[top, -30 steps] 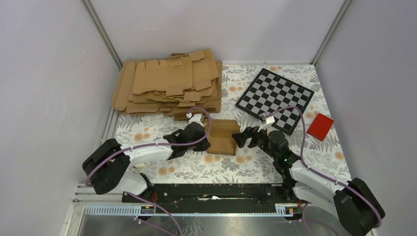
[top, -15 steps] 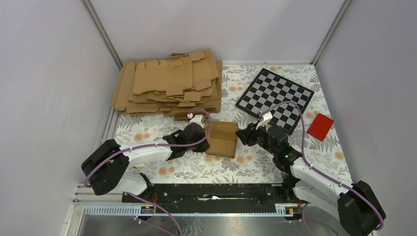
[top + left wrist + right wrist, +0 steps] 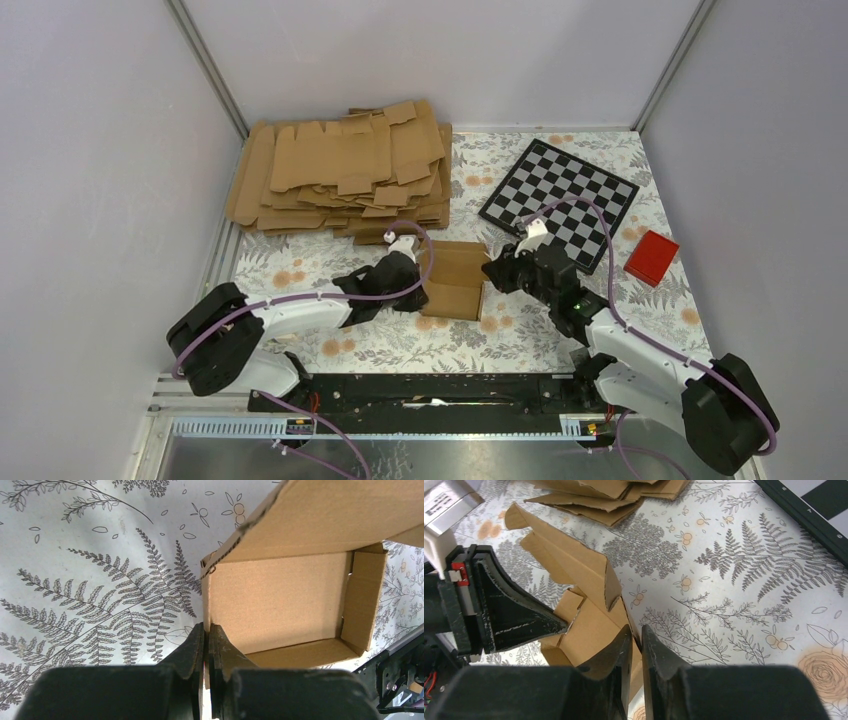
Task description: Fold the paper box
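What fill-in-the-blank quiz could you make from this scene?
1. The paper box, pinched by the left hand and right hand, is ____ in colour.
2. The small block beside the checkerboard is coloured ____.
3. The pile of flat cardboard lies in the far ____ corner.
Missing words: brown; red; left.
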`<state>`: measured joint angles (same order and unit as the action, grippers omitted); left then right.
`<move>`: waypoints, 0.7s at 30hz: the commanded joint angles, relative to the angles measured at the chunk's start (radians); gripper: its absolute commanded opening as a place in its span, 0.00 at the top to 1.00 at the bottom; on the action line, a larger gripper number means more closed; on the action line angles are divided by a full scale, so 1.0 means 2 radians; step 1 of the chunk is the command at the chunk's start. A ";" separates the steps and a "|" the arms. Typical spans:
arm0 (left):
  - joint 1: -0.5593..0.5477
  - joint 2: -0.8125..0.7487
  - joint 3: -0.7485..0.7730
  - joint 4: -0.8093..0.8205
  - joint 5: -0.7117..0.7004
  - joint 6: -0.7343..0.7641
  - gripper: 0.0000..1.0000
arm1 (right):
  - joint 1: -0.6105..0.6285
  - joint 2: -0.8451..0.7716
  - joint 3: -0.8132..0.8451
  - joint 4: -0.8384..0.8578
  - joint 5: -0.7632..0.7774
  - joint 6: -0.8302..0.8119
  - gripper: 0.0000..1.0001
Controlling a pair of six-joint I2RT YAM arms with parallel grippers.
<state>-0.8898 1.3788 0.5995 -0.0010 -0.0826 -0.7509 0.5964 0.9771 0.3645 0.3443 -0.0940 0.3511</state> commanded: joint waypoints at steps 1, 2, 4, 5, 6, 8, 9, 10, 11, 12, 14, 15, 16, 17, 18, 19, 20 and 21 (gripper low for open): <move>-0.010 0.013 0.020 0.029 0.005 0.001 0.98 | 0.021 0.012 0.040 -0.033 0.068 -0.013 0.83; -0.011 0.017 0.023 0.029 0.004 0.001 0.98 | 0.029 0.013 0.043 -0.037 0.083 -0.016 0.83; -0.015 0.024 0.031 0.029 0.005 0.002 0.95 | 0.042 0.016 0.044 -0.034 0.101 -0.018 0.83; -0.017 0.026 0.034 0.029 0.006 0.004 0.92 | 0.043 0.016 0.043 -0.032 0.106 -0.018 0.83; -0.018 0.026 0.034 0.029 0.003 0.005 0.89 | 0.044 0.015 0.042 -0.029 0.109 -0.018 0.83; -0.020 0.015 0.029 0.031 0.000 0.006 0.80 | 0.044 0.010 0.036 -0.026 0.113 -0.023 0.83; -0.019 0.008 0.026 0.032 -0.001 0.009 0.75 | 0.044 0.008 0.034 -0.023 0.113 -0.026 0.83; -0.019 0.001 0.023 0.030 -0.002 0.012 0.71 | 0.044 0.005 0.031 -0.020 0.111 -0.028 0.83; -0.019 -0.005 0.022 0.027 -0.006 0.016 0.65 | 0.044 0.003 0.028 -0.015 0.109 -0.030 0.83; -0.019 -0.012 0.021 0.016 -0.013 0.019 0.60 | 0.044 0.001 0.025 -0.011 0.107 -0.030 0.83; -0.018 -0.026 0.023 -0.009 -0.040 0.018 0.47 | 0.044 -0.001 0.019 -0.001 0.099 -0.032 0.83; -0.015 -0.036 0.021 -0.016 -0.049 0.016 0.40 | 0.044 0.000 0.016 0.003 0.095 -0.032 0.83; -0.008 -0.047 0.016 -0.016 -0.048 0.016 0.36 | 0.044 0.000 0.015 0.006 0.092 -0.032 0.83; 0.003 -0.057 0.009 -0.014 -0.043 0.017 0.33 | 0.044 0.000 0.013 0.008 0.088 -0.032 0.83; 0.013 -0.068 0.003 -0.011 -0.035 0.020 0.31 | 0.044 0.001 0.013 0.009 0.086 -0.034 0.83; 0.026 -0.078 -0.002 -0.009 -0.026 0.025 0.29 | 0.044 0.001 0.013 0.009 0.085 -0.034 0.83; 0.038 -0.085 -0.004 -0.010 -0.019 0.031 0.28 | 0.044 0.001 0.013 0.010 0.084 -0.034 0.83; 0.052 -0.091 -0.005 -0.010 -0.013 0.037 0.28 | 0.045 0.000 0.012 0.009 0.081 -0.035 0.83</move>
<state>-0.8661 1.2663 0.6075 -0.0357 -0.1181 -0.7197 0.6769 0.9920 0.3943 0.3061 0.0853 0.3035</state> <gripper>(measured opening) 0.706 0.174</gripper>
